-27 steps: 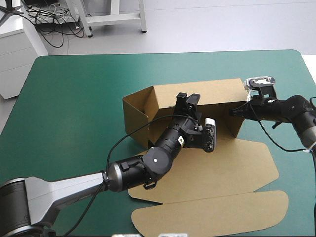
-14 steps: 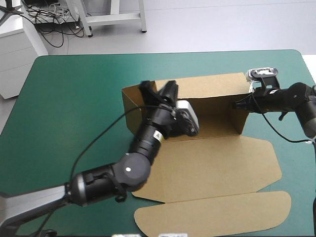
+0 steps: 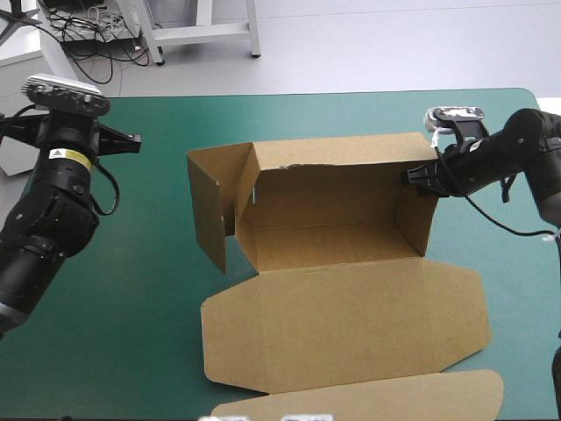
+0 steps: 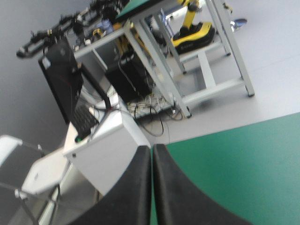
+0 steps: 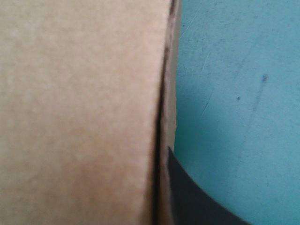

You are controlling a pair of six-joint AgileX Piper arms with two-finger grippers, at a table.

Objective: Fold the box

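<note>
Box [image 3: 333, 219] sat at the middle of the teal-green table [image 3: 131, 289], its far and right walls raised, its left wall swung outward and its lid [image 3: 351, 316] flat on the box's near side. Right gripper [image 3: 410, 176] pinched the top far corner of the box's right wall, one black finger [image 5: 192, 201] showing outside the board and the other hidden behind it. Left gripper [image 4: 152, 149] hung raised well off to the box's left, its fingers clenched together on nothing.
</note>
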